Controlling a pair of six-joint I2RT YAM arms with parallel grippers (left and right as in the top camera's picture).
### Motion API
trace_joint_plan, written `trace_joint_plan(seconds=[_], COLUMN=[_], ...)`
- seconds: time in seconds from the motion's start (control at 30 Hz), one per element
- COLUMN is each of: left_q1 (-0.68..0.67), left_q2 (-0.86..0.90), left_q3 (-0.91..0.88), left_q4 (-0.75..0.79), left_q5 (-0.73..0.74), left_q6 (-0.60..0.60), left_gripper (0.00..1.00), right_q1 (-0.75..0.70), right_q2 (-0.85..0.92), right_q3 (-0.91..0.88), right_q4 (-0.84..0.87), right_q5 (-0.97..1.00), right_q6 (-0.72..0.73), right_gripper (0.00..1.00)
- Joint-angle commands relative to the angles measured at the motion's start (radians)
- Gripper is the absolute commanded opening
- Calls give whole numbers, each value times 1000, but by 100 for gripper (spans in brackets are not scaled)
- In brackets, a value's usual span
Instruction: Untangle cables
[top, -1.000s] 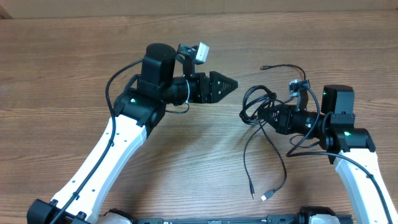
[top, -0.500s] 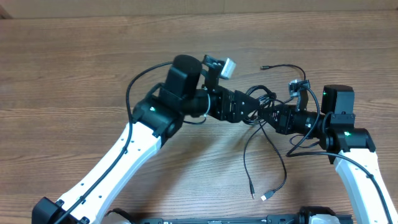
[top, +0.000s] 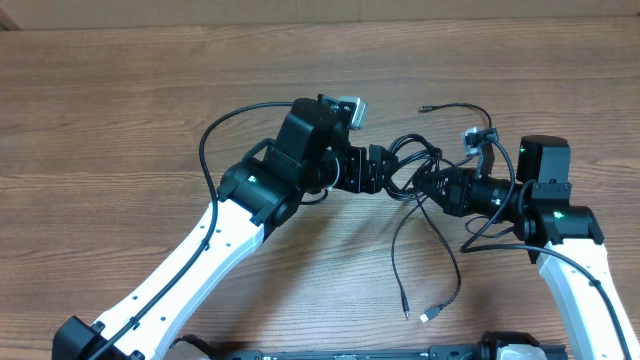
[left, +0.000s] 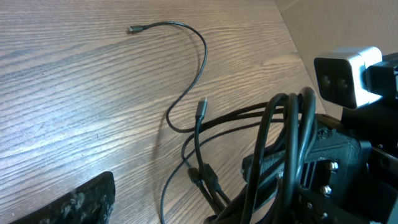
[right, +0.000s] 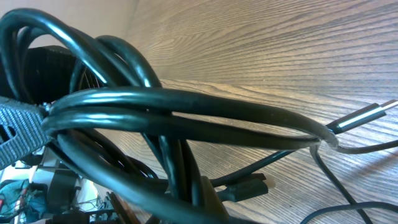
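**Crowded at the cable knot, open wood to its left**

Two grippers hem in the cable knot: the left gripper just left of it, the right gripper clamped on it from the right. Loose strands trail nearside of the knot, and one strand lies beyond it. Well left of the knot, bare table gives free passage.

From above, the tips of the left end effector are lost in the knot of cables, so I can't say how its jaws stand. The right end effector's tips sit buried under the same loops. In its own wrist view the cables crowd the lens, part blurred, and hide its fingers altogether. The left wrist view catches only one finger, blurred and cut off by the bottom edge. The plugs low on the counter are too small to tell apart.
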Motion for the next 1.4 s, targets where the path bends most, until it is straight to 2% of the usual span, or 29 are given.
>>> trace_joint_plan(seconds=[0.0, 0.27, 0.57, 1.13, 1.37], left_q1=[-3, -3, -8, -74, -74], left_q2=[-4, -4, -4, -4, -4], left_q3=[14, 14, 13, 13, 13], left_q4=[8, 8, -11, -74, -87], left_q5=[-29, -56, -106, -101, -26], left_q6=[5, 5, 11, 138, 206], left_gripper=[82, 81, 75, 76, 82], right_q1=[-2, -2, -2, -2, -2], right_q2=[-2, -2, -2, -2, -2], right_q3=[5, 5, 5, 5, 5], right_q4=[15, 37, 68, 104, 105], right_q5=[-66, -148, -219, -307, -311], right_q6=[2, -1, -1, -2, -2], right_gripper=[4, 4, 4, 4, 4])
